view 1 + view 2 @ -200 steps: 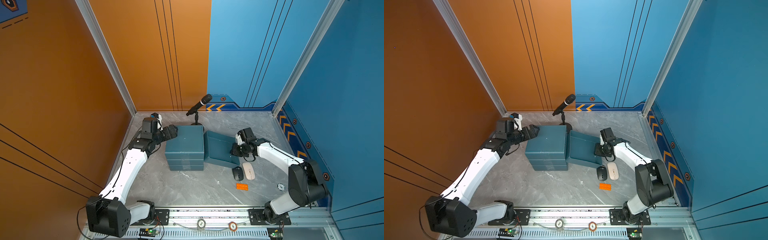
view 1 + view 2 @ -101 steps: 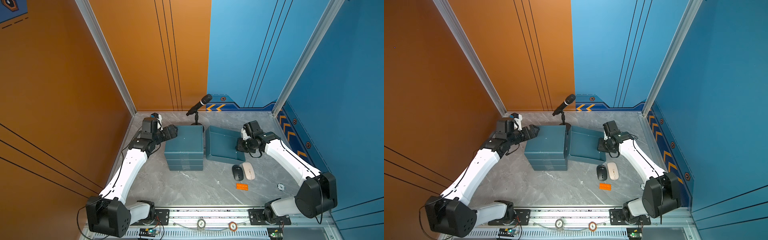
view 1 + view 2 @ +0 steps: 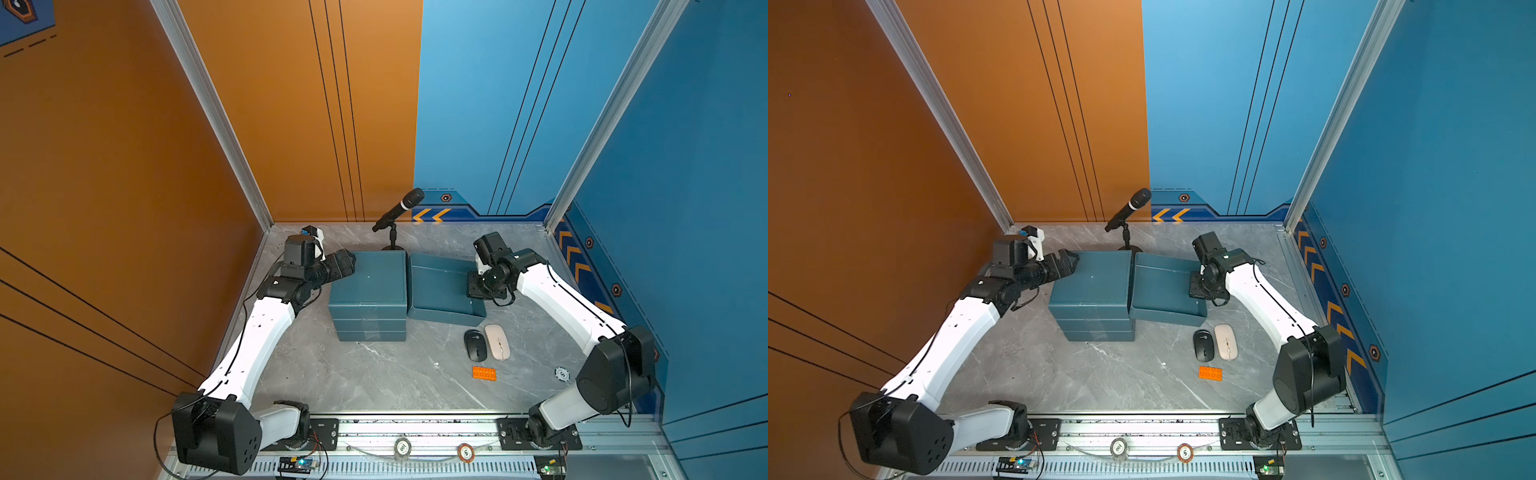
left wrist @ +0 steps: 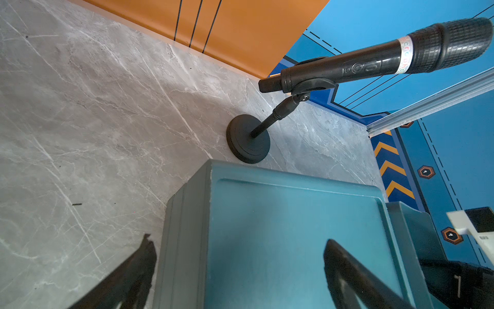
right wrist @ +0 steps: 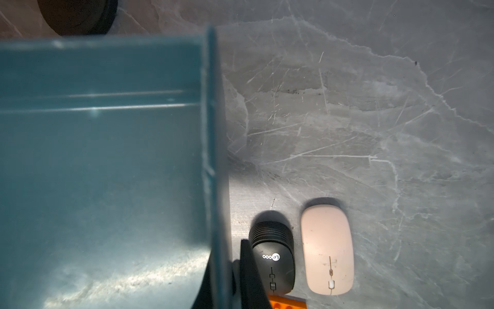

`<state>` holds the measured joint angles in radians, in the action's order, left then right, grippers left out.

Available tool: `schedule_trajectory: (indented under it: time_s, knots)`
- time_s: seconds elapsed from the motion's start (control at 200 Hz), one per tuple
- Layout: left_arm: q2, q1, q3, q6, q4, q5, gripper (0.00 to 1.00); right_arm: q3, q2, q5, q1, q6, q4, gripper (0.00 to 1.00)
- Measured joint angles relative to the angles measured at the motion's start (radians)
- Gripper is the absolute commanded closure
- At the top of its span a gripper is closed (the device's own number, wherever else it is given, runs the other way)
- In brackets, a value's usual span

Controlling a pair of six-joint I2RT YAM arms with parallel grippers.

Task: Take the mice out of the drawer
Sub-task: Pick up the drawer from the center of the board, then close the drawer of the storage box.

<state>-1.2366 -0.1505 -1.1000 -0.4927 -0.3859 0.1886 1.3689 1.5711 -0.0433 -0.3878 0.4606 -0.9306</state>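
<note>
Drawer (image 3: 440, 286) has tipped since a second ago. Then it slanted toward the teal cabinet (image 3: 368, 286); now it lies nearer level, left edge against the cabinet, centre of both top views. Left arm, mice and plate unmoved.

On the right gripper (image 5: 222, 267), the fingers pinch the drawer's thin side wall. One black finger (image 5: 251, 267) sits outside it, the other is mostly hidden behind it. Teal face blurred in the wrist view; cannot tell inside from underside.

The left gripper (image 3: 348, 262) sits at the cabinet's upper-left corner. Fingers (image 4: 344, 267) spread, one over the cabinet top, one beside its side wall. Contact unclear; both are cut off at the frame's lower edge.

On the grey table (image 3: 374, 374), the black mouse (image 3: 475, 345) and pinkish-cream mouse (image 3: 497, 341) lie side by side, near the drawer's lower-right corner but apart from it. Only these two mice show.

Orange studded plate (image 3: 484, 372) just below them. Microphone (image 3: 399, 210) stands behind the cabinet, base partly hidden.
</note>
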Motion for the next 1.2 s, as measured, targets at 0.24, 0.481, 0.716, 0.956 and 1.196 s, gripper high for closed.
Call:
schedule_trajectory:
  time_s: [0.24, 0.481, 0.716, 0.956, 1.196]
  knots:
    - [0.0, 0.0, 0.0, -0.003, 0.0, 0.002, 0.02, 0.022, 0.019, 0.023, -0.011, -0.015, -0.014, 1.0]
    - [0.0, 0.0, 0.0, -0.003, 0.0, 0.004, 0.02, 0.052, 0.026, 0.033, -0.012, -0.015, -0.021, 1.0]
    - [0.0, 0.0, 0.0, -0.003, 0.0, 0.007, 0.02, 0.071, 0.051, 0.042, -0.014, -0.018, -0.021, 1.0]
    - [0.0, 0.0, 0.0, -0.003, 0.0, 0.007, 0.02, 0.075, 0.068, 0.048, -0.027, -0.018, -0.021, 1.0]
    - [0.0, 0.0, 0.0, -0.003, 0.0, 0.007, 0.02, 0.095, 0.087, 0.058, -0.045, -0.018, -0.021, 1.0]
